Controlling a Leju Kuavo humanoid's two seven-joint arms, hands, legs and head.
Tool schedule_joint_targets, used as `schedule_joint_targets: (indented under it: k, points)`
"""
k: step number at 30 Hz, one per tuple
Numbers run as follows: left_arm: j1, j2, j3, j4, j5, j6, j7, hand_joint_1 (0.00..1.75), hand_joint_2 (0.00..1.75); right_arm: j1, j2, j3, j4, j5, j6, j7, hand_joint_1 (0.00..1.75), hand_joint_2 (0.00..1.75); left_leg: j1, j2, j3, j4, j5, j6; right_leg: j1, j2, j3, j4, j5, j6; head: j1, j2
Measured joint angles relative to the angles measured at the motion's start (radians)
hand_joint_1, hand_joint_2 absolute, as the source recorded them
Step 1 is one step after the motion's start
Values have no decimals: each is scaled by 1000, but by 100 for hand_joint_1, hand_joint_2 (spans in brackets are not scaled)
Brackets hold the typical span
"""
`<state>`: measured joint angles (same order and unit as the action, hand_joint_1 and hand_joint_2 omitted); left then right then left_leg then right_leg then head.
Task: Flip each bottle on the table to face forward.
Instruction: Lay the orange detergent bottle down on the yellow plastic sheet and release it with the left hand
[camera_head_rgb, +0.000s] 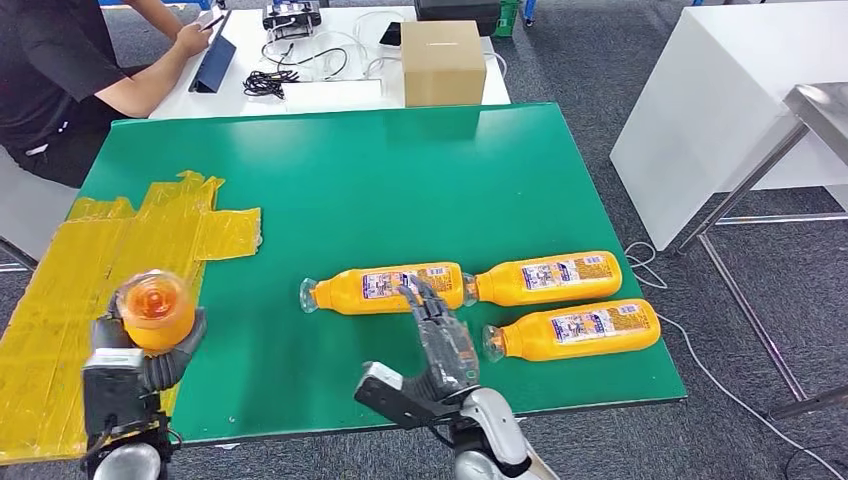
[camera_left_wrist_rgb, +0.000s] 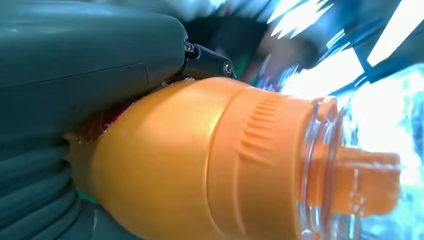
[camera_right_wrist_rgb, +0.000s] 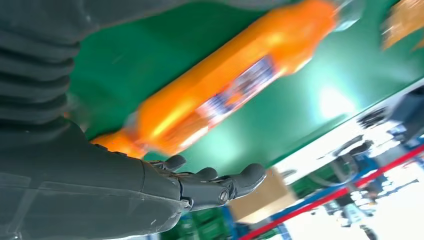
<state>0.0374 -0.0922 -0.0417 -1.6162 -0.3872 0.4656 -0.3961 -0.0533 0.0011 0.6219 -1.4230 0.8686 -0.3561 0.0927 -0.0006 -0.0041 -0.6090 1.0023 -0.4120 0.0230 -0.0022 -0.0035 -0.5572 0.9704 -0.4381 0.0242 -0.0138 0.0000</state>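
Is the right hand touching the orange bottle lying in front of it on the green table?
No. In the head view the right hand overlaps the orange bottle, but it is held well above it.

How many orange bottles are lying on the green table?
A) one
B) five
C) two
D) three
D: three bottles lie on their sides on the table; a fourth is held up in the left hand, not lying down.
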Motion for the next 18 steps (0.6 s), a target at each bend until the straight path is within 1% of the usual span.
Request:
schedule_joint_targets:
  k: [1, 3, 6, 10, 12, 14, 16, 18]
  points:
    - [-11, 7, 6, 0, -88, 34, 9, 175, 175, 12, -11, -29, -30, 4, 19, -1, 0, 0, 0, 0, 0, 0, 0, 0, 0, 0, 0, 0, 0, 0, 0, 0]
    - [-28, 20, 12, 2, -216, 72, 32, 175, 175, 25, -24, -77, -74, 11, 50, -6, 0, 0, 0, 1, 1, 0, 0, 0, 0, 0, 0, 0, 0, 0, 0, 0]
    - [-44, 35, 13, 8, -395, 119, 75, 175, 175, 30, -33, -118, -109, 21, 78, -10, 0, 0, 0, 1, 1, 0, 0, 0, 0, 0, 0, 0, 0, 0, 0, 0]
    - [-69, 55, 0, 46, -646, 169, 156, 175, 175, 20, -41, -142, -125, 30, 110, 0, 0, 175, 0, 1, 1, 0, 0, 0, 0, 0, 0, 0, 0, 0, 0, 0]
    - [-88, 68, -14, 85, -748, 172, 203, 175, 175, 11, -45, -149, -127, 33, 129, 7, 0, 175, 0, 1, 1, 0, 0, 0, 0, 0, 0, 0, 0, 0, 0, 0]
    - [-113, 80, -33, 142, -823, 154, 251, 175, 175, 0, -48, -154, -127, 37, 151, 14, 0, 175, 0, 1, 1, 0, 0, 0, 0, 0, 0, 0, 0, 0, 0, 0]
    - [-142, 92, -52, 210, -866, 131, 289, 175, 175, -13, -50, -156, -126, 40, 169, 20, 0, 175, 0, 1, 1, 0, 1, 0, 0, 0, 0, 0, 1, 0, 0, 0]
    - [-168, 101, -67, 277, -885, 122, 310, 175, 175, -24, -50, -156, -124, 41, 178, 23, 0, 175, 0, 1, 1, 0, 1, 0, 0, 0, 0, 0, 1, 1, 0, 0]
